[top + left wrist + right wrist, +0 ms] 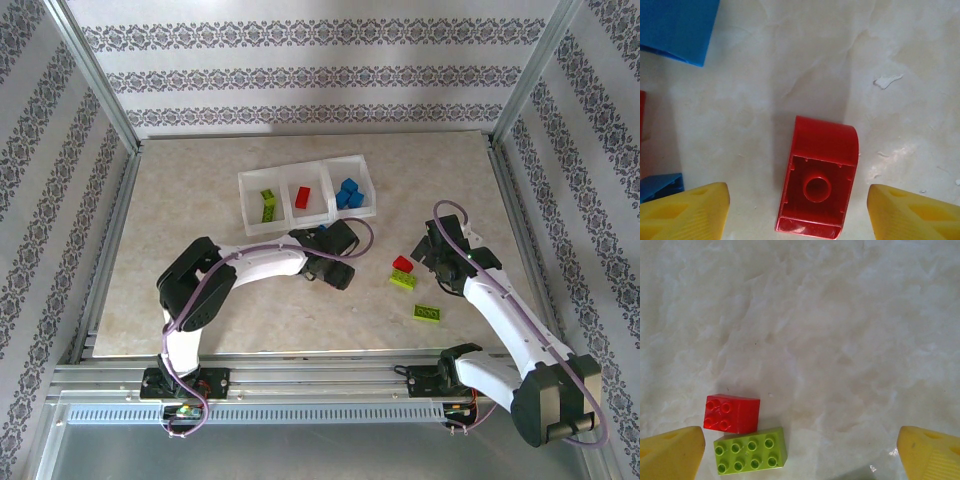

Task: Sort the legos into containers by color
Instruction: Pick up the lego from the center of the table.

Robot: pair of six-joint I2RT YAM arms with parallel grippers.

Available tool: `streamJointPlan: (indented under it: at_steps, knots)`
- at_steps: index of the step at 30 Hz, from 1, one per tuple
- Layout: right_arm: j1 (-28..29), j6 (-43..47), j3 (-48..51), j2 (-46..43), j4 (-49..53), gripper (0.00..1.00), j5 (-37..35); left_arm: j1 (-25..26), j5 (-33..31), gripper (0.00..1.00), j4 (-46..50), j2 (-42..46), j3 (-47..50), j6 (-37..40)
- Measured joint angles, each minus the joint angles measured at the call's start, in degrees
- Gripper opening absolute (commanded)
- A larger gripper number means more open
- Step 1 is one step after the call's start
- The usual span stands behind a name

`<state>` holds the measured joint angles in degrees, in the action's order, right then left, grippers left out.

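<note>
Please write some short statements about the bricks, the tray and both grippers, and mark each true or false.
1. The left gripper is open, with a red brick between its fingers. True.
2. The blue bricks in the tray lie in its middle bin. False: they lie in the right-end bin; the middle one holds a red piece.
3. The right gripper is shut on a green brick. False: it is open and holds nothing.
4. A green plate lies loose on the table. True.
</note>
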<state>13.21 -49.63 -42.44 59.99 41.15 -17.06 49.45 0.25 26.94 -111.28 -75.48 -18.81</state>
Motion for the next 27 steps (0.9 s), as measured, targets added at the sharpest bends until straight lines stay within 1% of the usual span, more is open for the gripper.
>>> streamJointPlan:
  at_steps: [9, 10, 17, 25, 27]
  knots:
    - [-0.37, -0.02, -0.02, 0.0, 0.0, 0.98, 0.13, 0.22, -0.31, 0.64, 2.01, -2.67, -3.02, 1.07]
    - [-0.37, -0.02, 0.0, 0.0, 0.0, 0.98, 0.13, 0.31, -0.42, 0.61, 2.38, -2.89, -3.23, 1.11]
    - [-1.11, -0.02, 0.0, 0.0, -0.04, 0.98, 0.17, 0.92, -0.52, 0.56, 4.24, -4.72, -4.26, 1.7]
    - [-1.11, -0.07, 0.55, 0.17, -0.24, 0.98, 0.42, 1.18, -0.9, 0.37, 4.61, -5.07, -4.7, 1.92]
    - [-1.11, -0.2, 0.76, 0.17, -0.2, 0.98, 0.5, 1.18, -0.94, 0.26, 4.63, -5.07, -4.7, 1.86]
